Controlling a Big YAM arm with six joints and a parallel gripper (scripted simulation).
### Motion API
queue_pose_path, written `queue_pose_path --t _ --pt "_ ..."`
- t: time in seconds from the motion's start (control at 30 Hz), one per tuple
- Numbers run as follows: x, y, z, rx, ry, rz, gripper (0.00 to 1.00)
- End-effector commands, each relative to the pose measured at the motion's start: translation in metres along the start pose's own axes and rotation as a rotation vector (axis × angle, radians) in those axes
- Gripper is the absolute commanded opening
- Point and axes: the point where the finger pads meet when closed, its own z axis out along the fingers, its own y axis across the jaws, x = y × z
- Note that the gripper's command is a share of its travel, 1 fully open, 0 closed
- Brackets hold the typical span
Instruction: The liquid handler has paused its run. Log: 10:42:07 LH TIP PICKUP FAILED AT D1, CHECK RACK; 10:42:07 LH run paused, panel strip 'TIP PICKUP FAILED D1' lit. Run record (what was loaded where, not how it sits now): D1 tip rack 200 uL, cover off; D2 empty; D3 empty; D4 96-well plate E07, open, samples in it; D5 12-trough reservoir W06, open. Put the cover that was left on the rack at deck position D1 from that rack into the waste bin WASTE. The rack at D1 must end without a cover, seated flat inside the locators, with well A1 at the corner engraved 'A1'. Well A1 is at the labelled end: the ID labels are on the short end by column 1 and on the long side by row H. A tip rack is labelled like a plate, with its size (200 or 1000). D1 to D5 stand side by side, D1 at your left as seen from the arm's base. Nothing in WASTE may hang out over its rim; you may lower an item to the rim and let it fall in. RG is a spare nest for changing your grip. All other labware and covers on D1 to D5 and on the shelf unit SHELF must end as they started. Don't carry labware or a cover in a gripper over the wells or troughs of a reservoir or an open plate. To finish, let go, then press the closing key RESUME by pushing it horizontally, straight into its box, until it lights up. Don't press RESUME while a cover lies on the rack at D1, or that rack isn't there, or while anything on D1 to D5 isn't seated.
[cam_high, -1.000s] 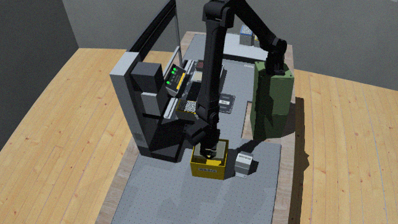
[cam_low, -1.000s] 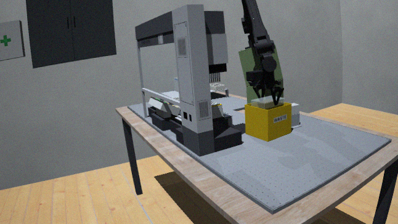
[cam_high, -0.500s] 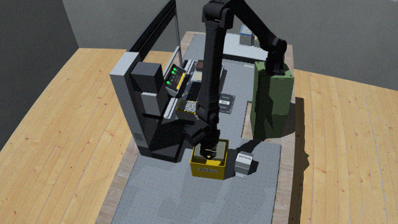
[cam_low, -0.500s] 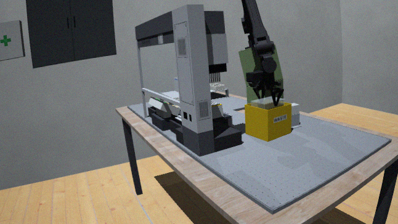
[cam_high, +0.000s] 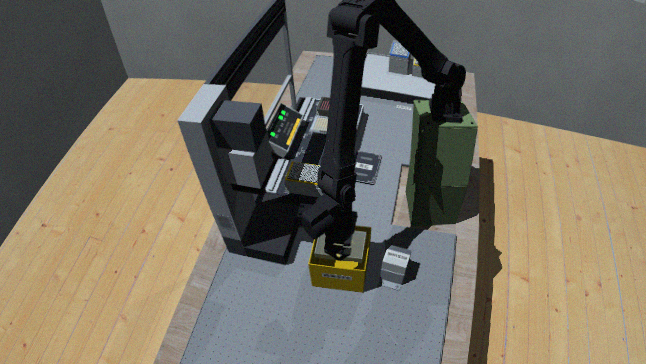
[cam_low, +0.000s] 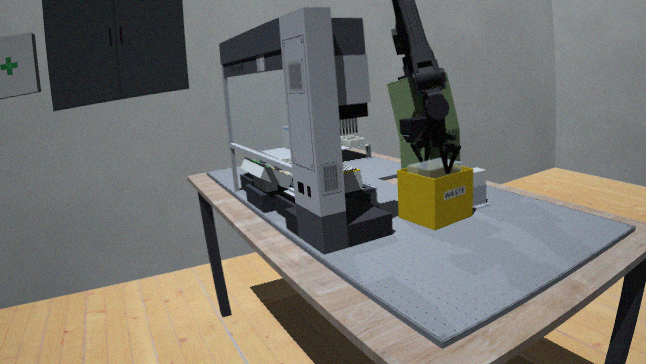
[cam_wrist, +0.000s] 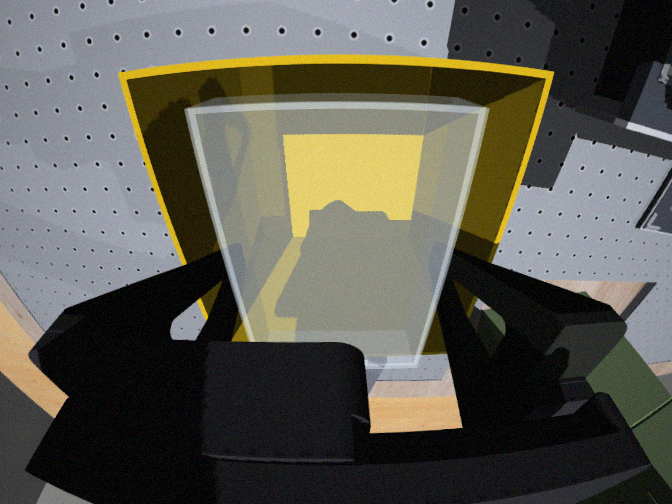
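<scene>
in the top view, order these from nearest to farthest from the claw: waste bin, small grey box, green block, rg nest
1. Waste bin, directly under the claw, which grips the clear cover.
2. Small grey box, beside the bin.
3. RG nest, farther up the deck.
4. Green block, at the arm's base.

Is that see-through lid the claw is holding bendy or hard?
Probably hard: the clear cover keeps straight edges while pinched by the claw. It looks thin and hollow, so likely light. Once let go, it should drop into the yellow bin below.
</scene>
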Motion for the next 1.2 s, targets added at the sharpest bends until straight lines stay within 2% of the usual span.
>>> queue_pose_path --t 0.0,0.17,0.2,1.17 --pt "-0.0099 0.0100 -0.0059 -0.021 -0.020 0.002 0.00" --pt "-0.0099 0.0100 -0.0059 -0.021 -0.020 0.002 0.00" --pt "-0.0099 0.0100 -0.0059 -0.021 -0.020 0.002 1.00" --pt "-0.0099 0.0100 -0.0059 -0.021 -0.020 0.002 1.00"
